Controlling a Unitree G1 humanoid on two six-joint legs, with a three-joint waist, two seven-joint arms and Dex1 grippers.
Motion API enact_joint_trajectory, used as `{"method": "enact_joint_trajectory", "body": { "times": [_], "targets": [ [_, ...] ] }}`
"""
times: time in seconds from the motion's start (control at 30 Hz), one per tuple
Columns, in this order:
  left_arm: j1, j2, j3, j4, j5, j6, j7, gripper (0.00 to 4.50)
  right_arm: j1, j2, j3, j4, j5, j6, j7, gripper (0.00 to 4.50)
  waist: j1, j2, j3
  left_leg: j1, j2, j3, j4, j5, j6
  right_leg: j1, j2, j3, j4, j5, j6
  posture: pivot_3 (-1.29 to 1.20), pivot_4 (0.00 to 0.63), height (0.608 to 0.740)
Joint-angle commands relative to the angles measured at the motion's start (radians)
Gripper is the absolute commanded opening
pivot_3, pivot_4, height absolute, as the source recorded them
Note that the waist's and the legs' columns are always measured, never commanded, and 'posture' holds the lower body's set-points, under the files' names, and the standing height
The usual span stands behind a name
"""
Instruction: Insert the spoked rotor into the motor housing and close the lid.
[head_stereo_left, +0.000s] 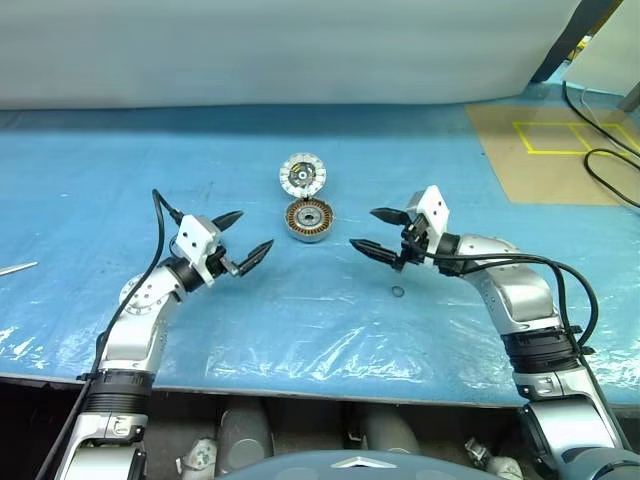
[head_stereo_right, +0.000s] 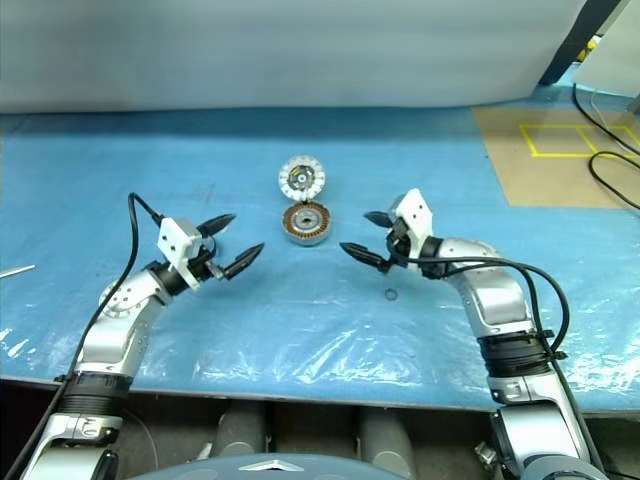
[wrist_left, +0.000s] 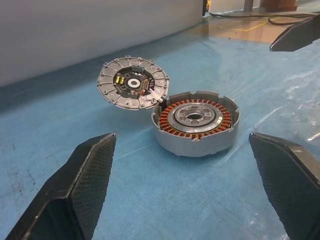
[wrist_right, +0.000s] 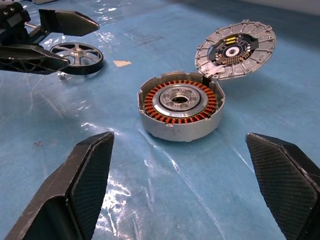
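The motor housing stands on the blue sheet with its copper windings and silver hub facing up. Tilted against its far rim leans the lid, segmented face toward me. To the left of the housing is my left gripper, open and empty, pointing at it. From the other side my right gripper faces it, also open and empty. The spoked rotor lies flat on the sheet behind the left gripper's fingers, apart from the housing.
A small dark ring lies on the sheet below the right gripper. At the back right are a brown board with yellow tape and black cables. A thin metal rod lies at the left edge.
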Motion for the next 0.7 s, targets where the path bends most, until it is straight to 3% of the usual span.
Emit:
{"method": "enact_joint_trajectory", "body": {
  "times": [0.03,0.7],
  "targets": [
    [0.003,0.011,0.008,-0.009,0.001,-0.028,-0.003,4.5,-0.022,0.002,-0.004,-0.006,0.003,-0.015,0.003,4.42,0.0,0.0,0.0,0.0,0.0,0.0,0.0,0.0,0.0,0.0,0.0,0.0,0.0,0.0,0.0,0.0,0.15,0.74],
    [-0.005,0.007,0.0,-0.001,0.0,-0.035,-0.006,4.5,-0.029,-0.007,-0.004,0.001,0.001,-0.015,0.013,4.42,0.0,0.0,0.0,0.0,0.0,0.0,0.0,0.0,0.0,0.0,0.0,0.0,0.0,0.0,0.0,0.0,0.15,0.74]
  ]
}}
